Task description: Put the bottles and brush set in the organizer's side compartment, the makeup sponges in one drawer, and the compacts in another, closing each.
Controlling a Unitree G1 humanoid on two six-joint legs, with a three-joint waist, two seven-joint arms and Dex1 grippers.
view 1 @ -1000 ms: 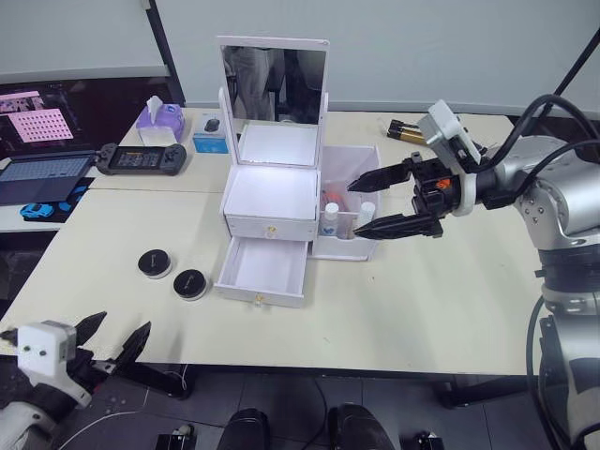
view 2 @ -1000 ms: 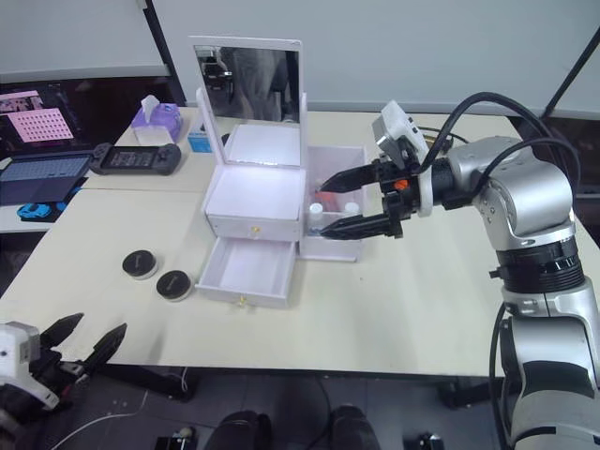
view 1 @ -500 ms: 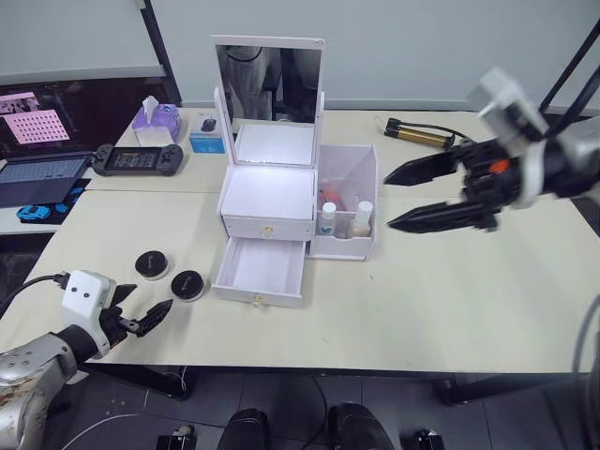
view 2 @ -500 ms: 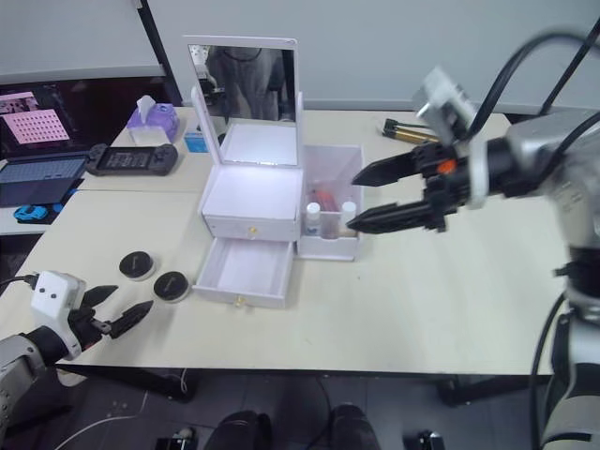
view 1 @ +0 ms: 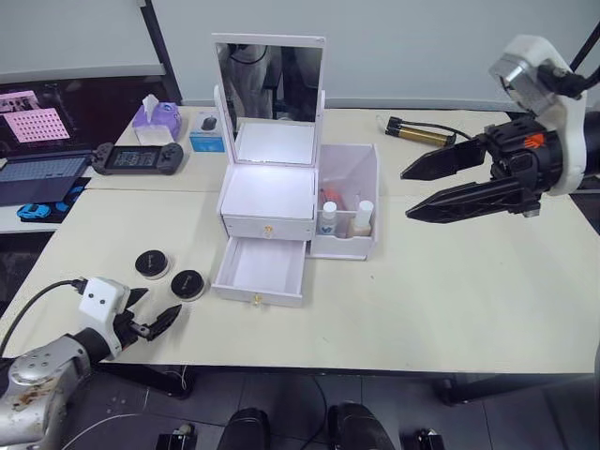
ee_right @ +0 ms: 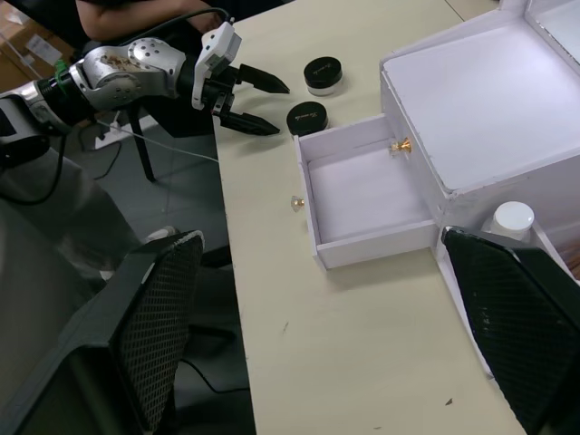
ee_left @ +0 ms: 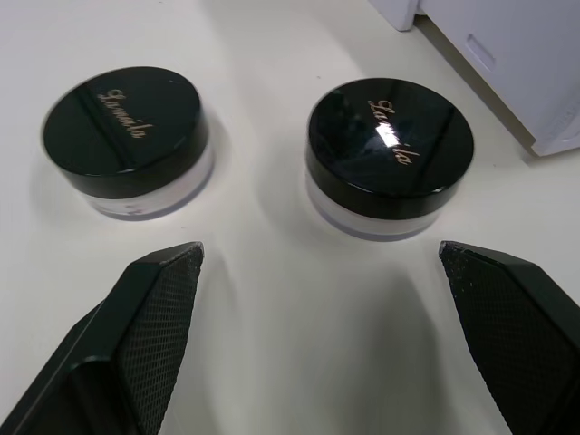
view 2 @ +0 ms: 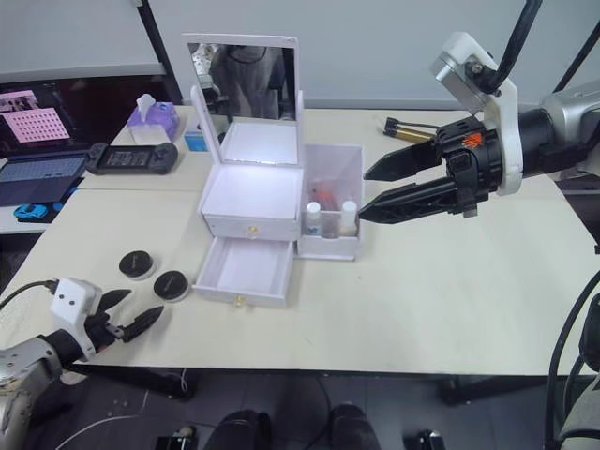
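The white organizer (view 1: 268, 199) stands mid-table with its mirror up and its lower drawer (view 1: 262, 271) pulled out and empty. Two bottles (view 1: 327, 217) stand in the side compartment (view 1: 361, 169), with a reddish item behind them that I cannot identify. Two black compacts (ee_left: 390, 154) (ee_left: 125, 136) lie on the table left of the drawer. My left gripper (view 1: 155, 319) hovers open at the table's front edge, pointing at the compacts. My right gripper (view 1: 406, 195) hangs open and empty above the table, right of the side compartment. The makeup sponges are out of view.
A laptop (view 1: 37, 176), a game controller (view 1: 139, 158), a purple tissue box (view 1: 157, 119) and a small blue box (view 1: 210, 137) line the back left. A black and gold tool (view 1: 419, 133) lies at the back right. Bare tabletop (view 1: 450, 281) spreads right of the organizer.
My right gripper has pulled back from the side compartment, to the right and upward. My left gripper has come down toward the compacts.
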